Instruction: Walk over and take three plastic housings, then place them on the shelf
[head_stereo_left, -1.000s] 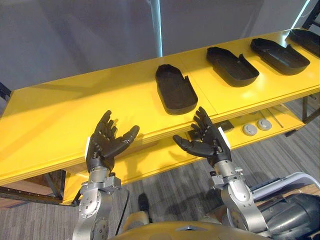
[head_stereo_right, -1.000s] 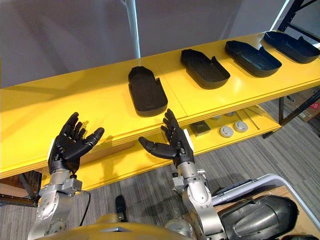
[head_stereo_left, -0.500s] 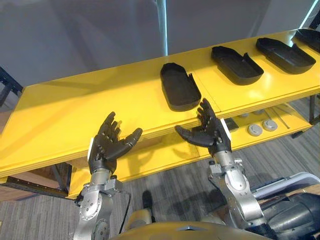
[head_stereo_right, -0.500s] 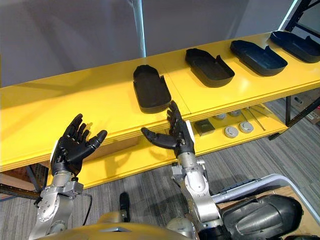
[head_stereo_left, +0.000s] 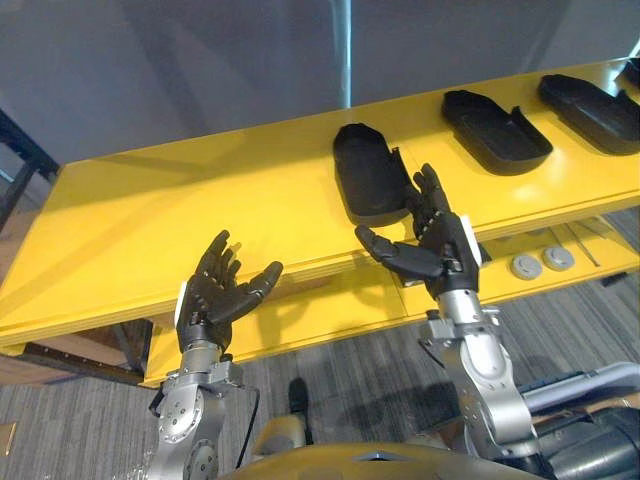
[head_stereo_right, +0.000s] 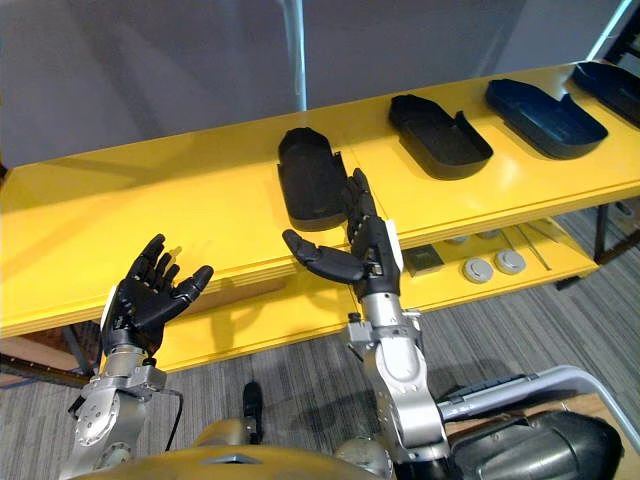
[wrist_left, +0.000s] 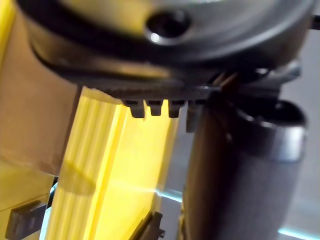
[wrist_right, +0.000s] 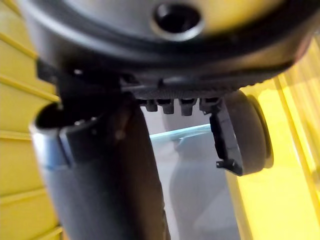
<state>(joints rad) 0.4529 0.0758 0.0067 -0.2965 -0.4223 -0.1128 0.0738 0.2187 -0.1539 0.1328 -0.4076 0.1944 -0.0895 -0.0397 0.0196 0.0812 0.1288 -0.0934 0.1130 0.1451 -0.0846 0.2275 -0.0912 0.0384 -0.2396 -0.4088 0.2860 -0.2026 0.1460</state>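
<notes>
Zero housings taken: nearest plastic housing (head_stereo_left: 372, 185) lies on yellow table (head_stereo_left: 150, 220), others further right. My right hand (head_stereo_left: 440, 255) spread, empty, beside it; left hand (head_stereo_left: 208, 298) spread, empty. All pickups, shelving left.

A long table (head_stereo_left: 180, 210) ran across the view, with a lower shelf (head_stereo_left: 310, 315) beneath its top. Four housings lay in a row on the top: the first housing (head_stereo_left: 372, 185) near the middle, the second housing (head_stereo_left: 497, 130) to its right, the third housing (head_stereo_left: 590, 98) further right, and the fourth housing (head_stereo_right: 610, 78) at the far right end. On the lower shelf, toward the right, two round discs (head_stereo_left: 524, 266) sat side by side, with a small block (head_stereo_right: 425, 260) to their left. The left robot hand (head_stereo_left: 218, 295) hung before the table's near edge, well left of the first housing. The right robot hand (head_stereo_left: 435, 250) stood at that edge, its fingertips just beside the first housing's near right corner.
</notes>
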